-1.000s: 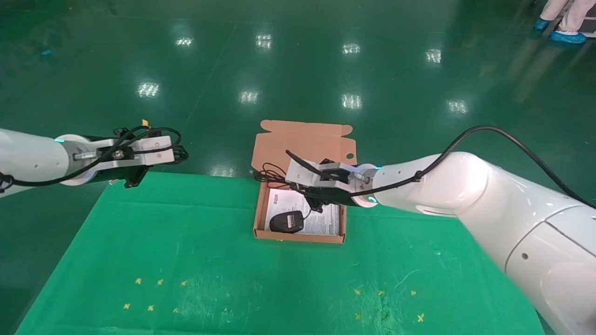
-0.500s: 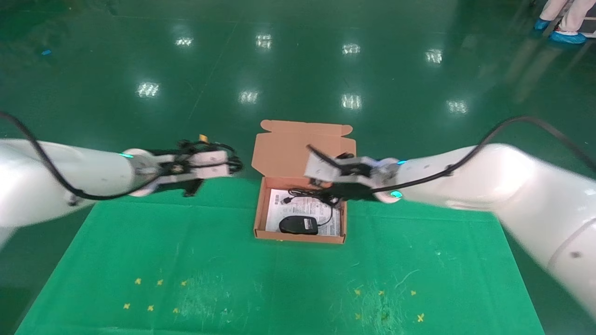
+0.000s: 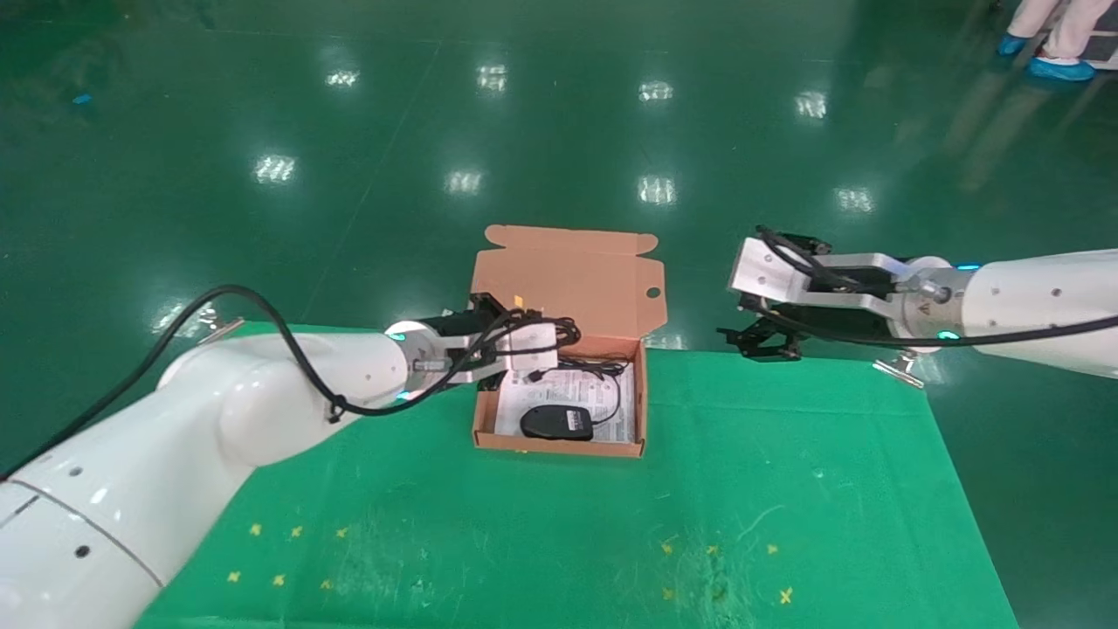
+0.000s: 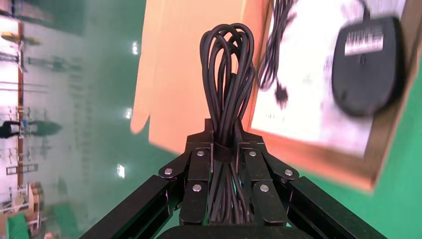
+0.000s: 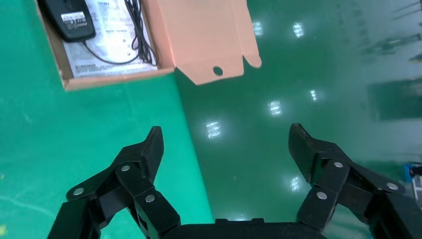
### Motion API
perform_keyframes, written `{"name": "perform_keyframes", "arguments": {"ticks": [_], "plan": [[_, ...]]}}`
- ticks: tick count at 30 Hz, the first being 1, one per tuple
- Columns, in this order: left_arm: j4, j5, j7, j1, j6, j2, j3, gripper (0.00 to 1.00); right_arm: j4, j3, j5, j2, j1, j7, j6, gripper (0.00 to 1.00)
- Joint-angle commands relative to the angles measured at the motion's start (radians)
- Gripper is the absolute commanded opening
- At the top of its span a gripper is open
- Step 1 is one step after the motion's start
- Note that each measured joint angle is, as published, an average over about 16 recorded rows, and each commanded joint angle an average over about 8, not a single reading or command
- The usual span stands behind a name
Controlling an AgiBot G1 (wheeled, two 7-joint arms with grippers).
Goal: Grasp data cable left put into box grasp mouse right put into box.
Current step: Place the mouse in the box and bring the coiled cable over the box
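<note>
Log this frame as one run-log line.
left gripper: shut on data cable, at box | right gripper: open, beside box | mouse: in box

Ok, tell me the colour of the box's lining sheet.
White with dark print, under the mouse inside the box. The right wrist view shows it best.

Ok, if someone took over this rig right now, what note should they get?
Left tool: shut on the data cable, at the box's left wall.
Right tool: open, empty, off the table's far right edge.
Mouse: lying in the box on the white sheet, its cord beside it.
Done: mouse boxed.
Left: lower the data cable into the box and release.
</note>
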Motion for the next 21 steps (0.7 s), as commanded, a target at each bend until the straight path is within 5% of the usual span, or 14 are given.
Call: {"name": "perform_keyframes", "arguments": {"ticks": [1, 4, 12, 21], "plan": [[0.059, -0.042, 0.054, 0.002, -0.053, 0.04, 0.018, 0.0, 0.078, -0.009, -0.028, 0.068, 0.012, 0.044, 0.006, 1.0], [0.073, -0.136, 0.099, -0.002, -0.093, 0.045, 0.079, 0.0, 0.157, -0.023, -0.075, 0.124, 0.019, 0.114, 0.011, 1.0], [0.103, -0.271, 0.135, -0.017, -0.129, 0.049, 0.166, 1.0, 0.251, -0.044, -0.14, 0.186, 0.024, 0.201, 0.013, 1.0], [0.071, -0.268, 0.119, -0.018, -0.109, 0.021, 0.161, 1.0, 0.242, -0.043, -0.135, 0.179, 0.023, 0.195, 0.013, 1.0]]}}
